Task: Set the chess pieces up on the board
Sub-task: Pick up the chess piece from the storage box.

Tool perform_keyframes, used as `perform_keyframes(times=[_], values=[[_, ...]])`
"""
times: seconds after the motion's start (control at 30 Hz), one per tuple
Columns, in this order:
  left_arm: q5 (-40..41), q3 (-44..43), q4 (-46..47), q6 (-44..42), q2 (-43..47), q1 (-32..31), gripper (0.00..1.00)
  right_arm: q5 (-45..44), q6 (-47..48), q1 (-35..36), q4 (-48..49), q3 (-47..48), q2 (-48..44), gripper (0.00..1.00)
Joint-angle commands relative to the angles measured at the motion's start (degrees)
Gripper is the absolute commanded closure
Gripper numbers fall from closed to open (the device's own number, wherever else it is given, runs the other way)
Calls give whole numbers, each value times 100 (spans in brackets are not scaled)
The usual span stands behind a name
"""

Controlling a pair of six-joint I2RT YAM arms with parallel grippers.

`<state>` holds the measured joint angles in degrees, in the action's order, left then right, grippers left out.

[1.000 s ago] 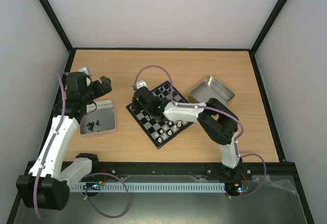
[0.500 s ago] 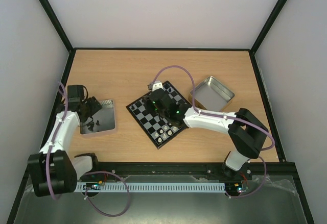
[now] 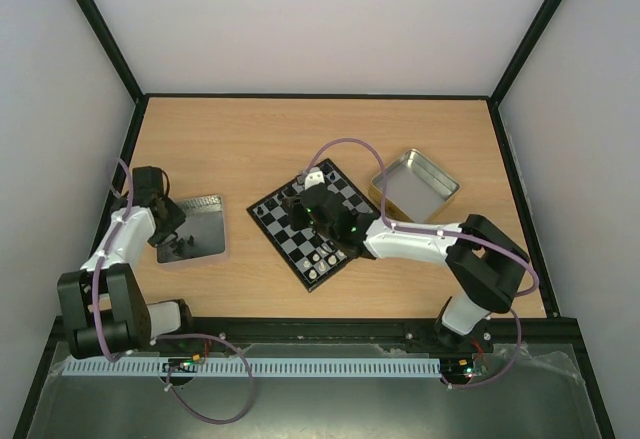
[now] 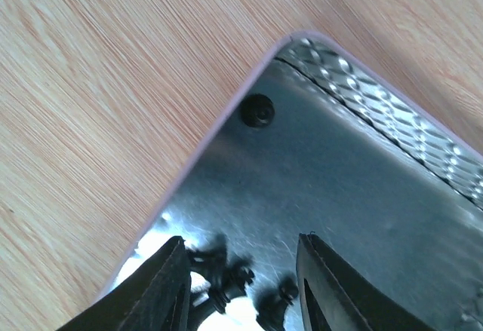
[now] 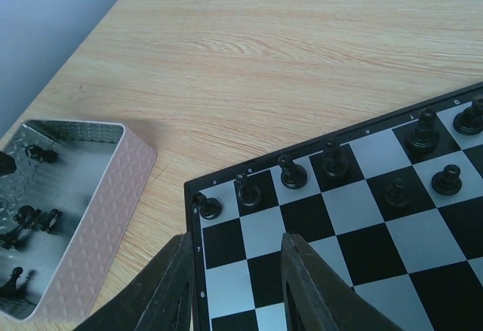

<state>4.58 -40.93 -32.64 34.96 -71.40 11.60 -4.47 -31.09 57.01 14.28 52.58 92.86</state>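
The board lies tilted mid-table. Black chess pieces line its far-left edge, and white ones stand near its front corner. More black pieces lie loose in the pink-sided tin at the left. My left gripper hovers open above that tin, with nothing between its fingers. My right gripper hovers open over the board's left corner with nothing between its fingers. In the top view it is above the board's far-left squares.
An open empty metal tin sits to the right of the board. One black piece lies alone near the pink tin's corner. The pink tin is close to the board's left corner. Walls enclose the table on three sides.
My left arm has dropped lower over the tin. My right gripper has drawn back rightward over the board.
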Motion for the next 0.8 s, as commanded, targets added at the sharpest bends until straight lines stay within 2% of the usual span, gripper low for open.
perform_keyframes(times=[0.0,0.13,0.4,0.6,0.77], values=[[872,-201,175,160,-285,-136,60,14,-15,7,380,-253,-296,69],[1179,-298,445,212,-633,-230,63,51,-11,4,423,-319,-347,69],[1391,-538,814,300,-1262,-278,64,-23,29,3,387,-331,-408,69],[1349,-550,1074,647,-1472,-360,69,-10,7,3,391,-334,-375,69],[1633,-584,1127,928,-1677,-496,74,-10,7,4,382,-331,-363,69]])
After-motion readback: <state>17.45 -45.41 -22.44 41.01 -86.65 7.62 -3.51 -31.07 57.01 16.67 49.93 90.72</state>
